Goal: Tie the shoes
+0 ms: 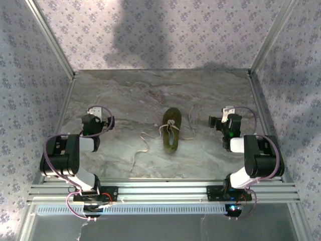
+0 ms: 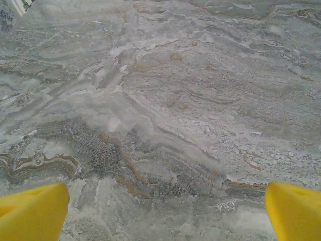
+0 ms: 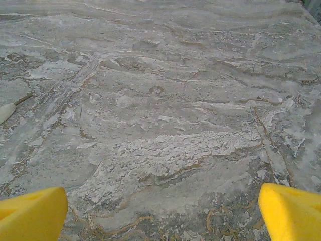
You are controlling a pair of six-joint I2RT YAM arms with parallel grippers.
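Note:
The olive-green shoe point(image 1: 171, 129) lies in the middle of the marble table point(image 1: 125, 100), its long axis pointing away from the arms. Its whitish laces point(image 1: 143, 144) trail loose on both sides, one curling toward the front left, the other point(image 1: 191, 125) lying to the right. My left gripper point(image 1: 97, 113) sits well left of the shoe. In the left wrist view it point(image 2: 165, 216) is open, with yellow fingertips point(image 2: 32, 213) wide apart over bare marble. My right gripper point(image 1: 228, 113) sits right of the shoe, open point(image 3: 163, 213), yellow fingertips point(image 3: 293, 211) apart. A whitish lace end point(image 3: 6, 111) shows at the left edge.
Patterned walls with aluminium posts point(image 1: 50, 35) enclose the table on the left, back and right. An aluminium rail point(image 1: 160, 190) carrying both arm bases runs along the near edge. Marble with a loose lace on it lies between each gripper and the shoe.

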